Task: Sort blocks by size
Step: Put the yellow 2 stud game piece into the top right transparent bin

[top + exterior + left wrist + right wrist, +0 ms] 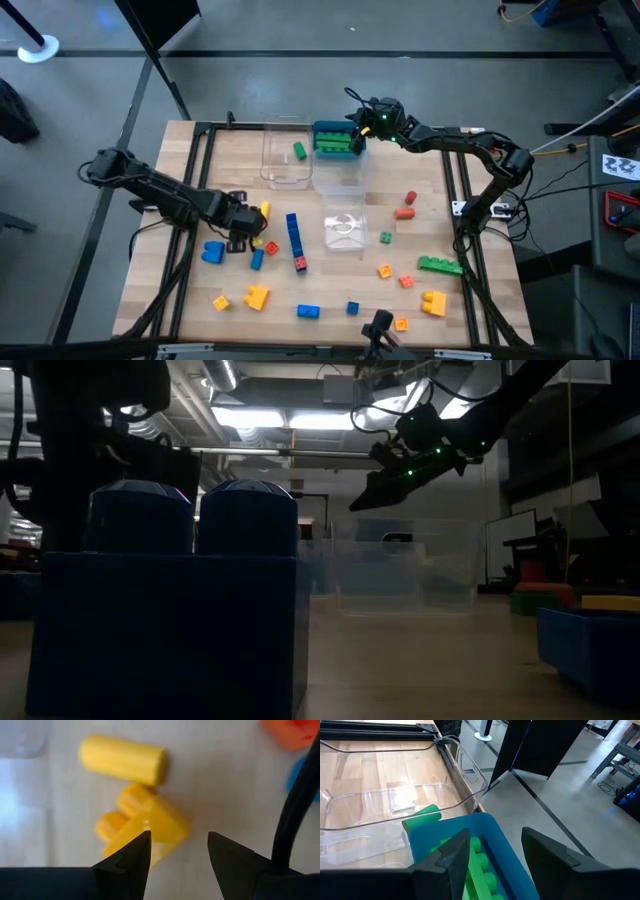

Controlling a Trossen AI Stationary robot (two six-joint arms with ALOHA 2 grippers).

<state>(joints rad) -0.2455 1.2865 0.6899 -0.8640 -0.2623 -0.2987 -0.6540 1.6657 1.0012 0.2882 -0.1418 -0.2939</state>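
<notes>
The blocks are scattered over the wooden bench [420,230]. A small yellow brick [145,822] lies just ahead of the left gripper [179,851], on the bench's left side next to a yellow cylinder [122,759]. In the left wrist view the two fingers [130,855] stand apart with nothing between them. The brick sits off-centre, mostly in front of one finger, not in the gap, and its studded end points away at a slant. Its long axis therefore runs obliquely to the line between the fingertips. My judgement is that the coming grasp depends on shifting sideways and perhaps turning the wrist so the fingers straddle the brick's narrow sides. The cylinder lies just beyond it and could get nudged.

From above, this gripper [243,225] sits near a long blue bar [294,238] and other small pieces. It is far nearer to the yellow brick than the other arm.

The right gripper [358,128] hovers at the far edge over the blue tray [495,837], which already holds green bricks [482,867]. Its fingers are spread and empty. A clear tub [285,150] beside the tray holds a single green piece [299,150]. Many blocks are not yet sorted, so the task looks to be at an early stage.
</notes>
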